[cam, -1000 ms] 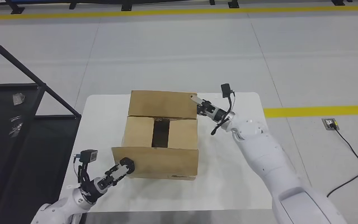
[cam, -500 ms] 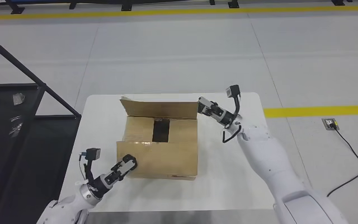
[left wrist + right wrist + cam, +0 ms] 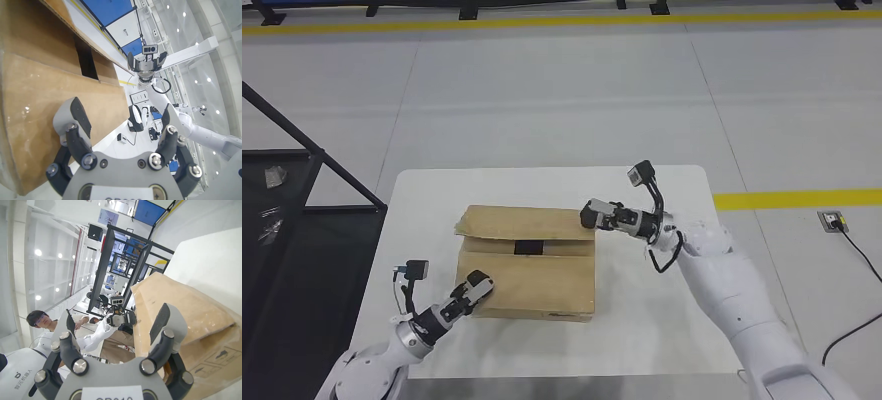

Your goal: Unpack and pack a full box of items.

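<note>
A brown cardboard box stands in the middle of the white table. Its far flap and front flap lie almost flat over the top, with a small dark gap left between them. My right gripper is open at the box's far right corner, one finger resting on the far flap. My left gripper is open at the front left, with one finger against the front flap. What the box holds is hidden.
A black metal rack stands off the table's left side. Bare white tabletop lies to the right of the box and along the front edge. A yellow floor line runs past the table on the right.
Both long flaps have swung up and over the top: the far one pushed down by my right gripper, the front one lifted by my left. The opening has shrunk to a small gap.
</note>
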Tool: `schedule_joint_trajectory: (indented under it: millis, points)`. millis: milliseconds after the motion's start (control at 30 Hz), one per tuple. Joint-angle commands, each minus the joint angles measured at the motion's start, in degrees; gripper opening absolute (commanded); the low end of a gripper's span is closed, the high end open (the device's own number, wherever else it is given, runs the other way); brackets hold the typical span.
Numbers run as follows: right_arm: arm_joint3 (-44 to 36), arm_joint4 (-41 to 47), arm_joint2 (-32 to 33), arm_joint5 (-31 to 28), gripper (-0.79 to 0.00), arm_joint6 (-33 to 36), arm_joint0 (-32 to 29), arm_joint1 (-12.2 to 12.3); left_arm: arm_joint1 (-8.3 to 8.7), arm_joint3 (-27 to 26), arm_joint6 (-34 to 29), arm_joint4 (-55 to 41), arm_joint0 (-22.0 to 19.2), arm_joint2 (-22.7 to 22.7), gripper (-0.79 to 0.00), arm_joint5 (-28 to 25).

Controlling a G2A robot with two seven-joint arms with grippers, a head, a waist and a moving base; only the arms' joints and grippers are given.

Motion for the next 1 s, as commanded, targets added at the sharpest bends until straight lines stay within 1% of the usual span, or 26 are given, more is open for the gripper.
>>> schedule_joint_trajectory:
  millis: [0, 67, 233, 467, 667, 767, 967]
  points:
    - [-1.3, -1.8, -1.1, 5.6, 0.000, -1.0, 0.3, -0.1, -0.05, 0.2, 0.2, 0.1, -0.1, 0.1, 0.000, 0.0]
    - [-2.8, -2.9, -1.8, 8.3, 0.000, -1.5, -0.1, -0.2, -0.09, 0.3, 0.5, 0.1, -0.2, 0.2, 0.000, -0.2]
    - [-6.8, -0.5, -1.4, 9.0, 0.000, -1.0, -2.9, -0.1, -0.17, 0.3, 1.1, -0.2, -0.2, 0.1, 0.000, -0.6]
    - [-11.3, -0.9, -0.7, 13.5, 0.000, -1.6, -6.1, 0.5, -0.26, 0.9, 1.2, -0.3, -0.5, 0.2, 0.000, -0.3]
    - [-16.9, -2.6, 0.1, 13.9, 0.000, -3.4, -10.5, 1.3, -0.34, 1.3, 1.1, -1.0, -0.8, 0.2, 0.000, -0.2]
    - [-19.5, -4.6, 0.7, 15.3, 0.000, -5.5, -12.8, 1.8, -0.38, 1.7, 0.8, -1.6, -1.2, 0.4, 0.000, 0.0]
    - [-21.6, -4.7, 2.0, 16.7, 0.000, -7.3, -16.2, 2.5, -0.44, 1.9, 0.9, -3.5, -1.7, -0.3, 0.000, -0.8]
